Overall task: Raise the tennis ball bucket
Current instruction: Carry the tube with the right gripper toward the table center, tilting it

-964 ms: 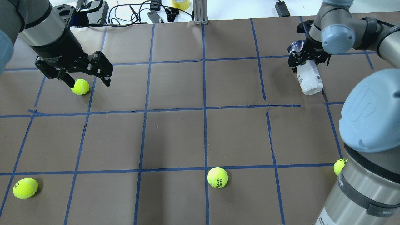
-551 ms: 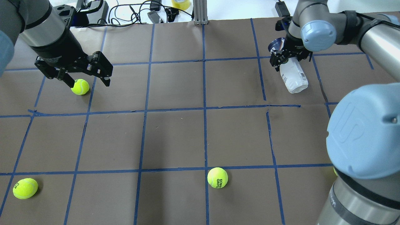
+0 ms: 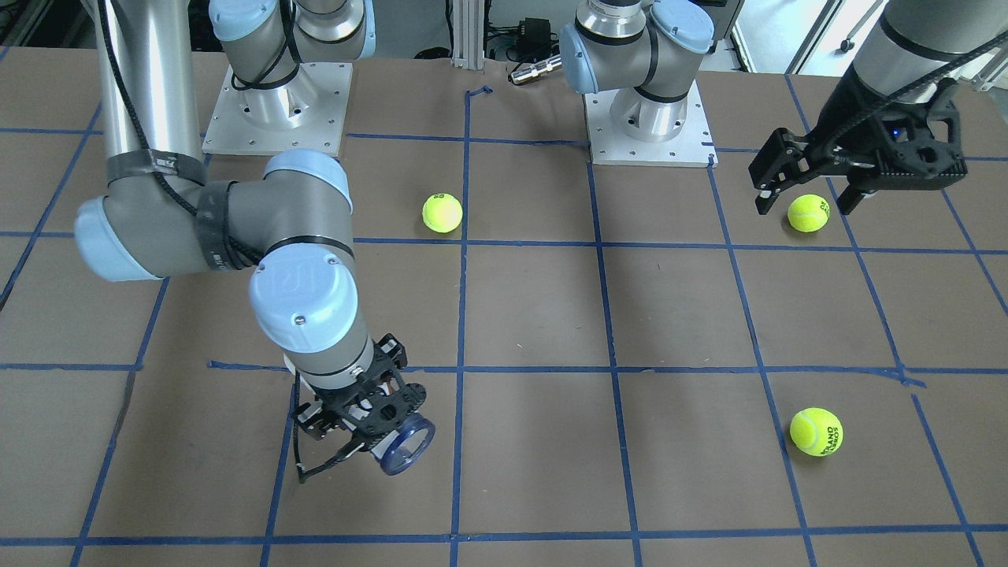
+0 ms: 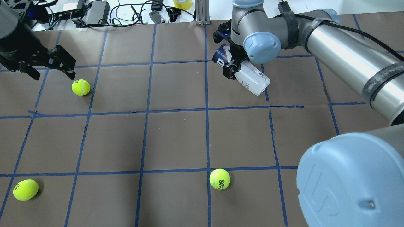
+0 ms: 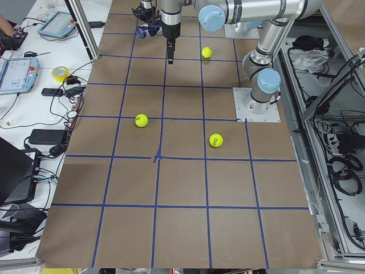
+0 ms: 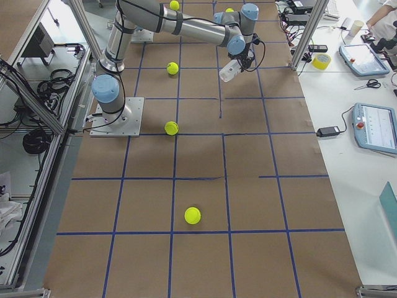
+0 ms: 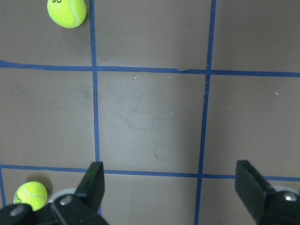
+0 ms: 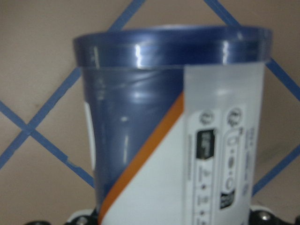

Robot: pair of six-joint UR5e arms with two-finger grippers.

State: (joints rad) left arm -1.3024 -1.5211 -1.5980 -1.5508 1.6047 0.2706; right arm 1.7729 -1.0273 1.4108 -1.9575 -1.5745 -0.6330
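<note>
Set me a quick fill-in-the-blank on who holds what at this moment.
The end effector gripping the can belongs to the ___ arm. The left end effector is open and holds ___. The can's rim is dark ___.
Missing words: right; nothing; blue.

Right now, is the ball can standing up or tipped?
Tipped: the tennis ball bucket slants sideways in the right claw.
</note>
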